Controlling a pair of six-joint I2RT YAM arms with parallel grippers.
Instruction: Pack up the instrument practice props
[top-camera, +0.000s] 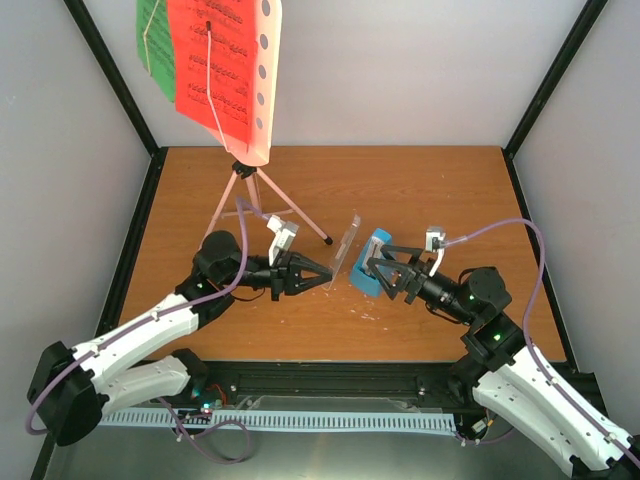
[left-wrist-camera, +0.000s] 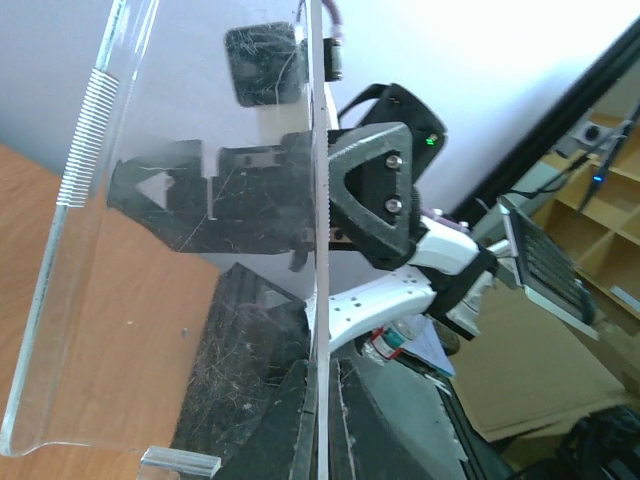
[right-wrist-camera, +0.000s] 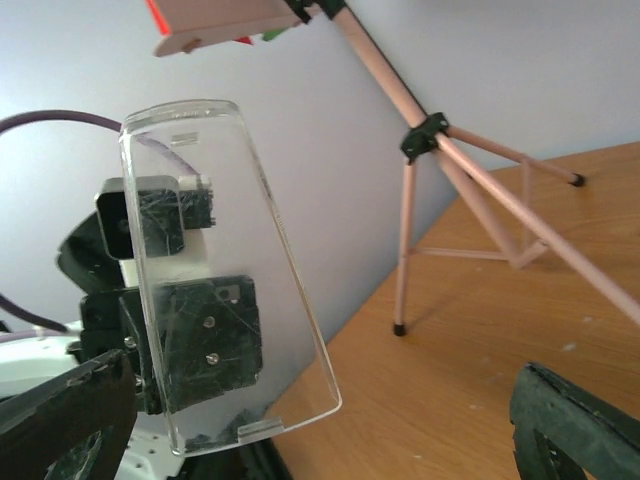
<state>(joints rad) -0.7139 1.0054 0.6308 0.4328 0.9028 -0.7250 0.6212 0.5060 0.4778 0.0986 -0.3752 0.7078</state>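
Clear cover (top-camera: 349, 243) gripped in left hand (top-camera: 331, 277); right hand (top-camera: 378, 281) open; red page (top-camera: 212, 60) print illegible.

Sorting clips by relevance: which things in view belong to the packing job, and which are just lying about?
Job:
pink music stand
red page
green page
blue metronome
clear cover, pinched in the left fingers

Lying about:
purple cable
wooden shelves beyond the cell
cardboard
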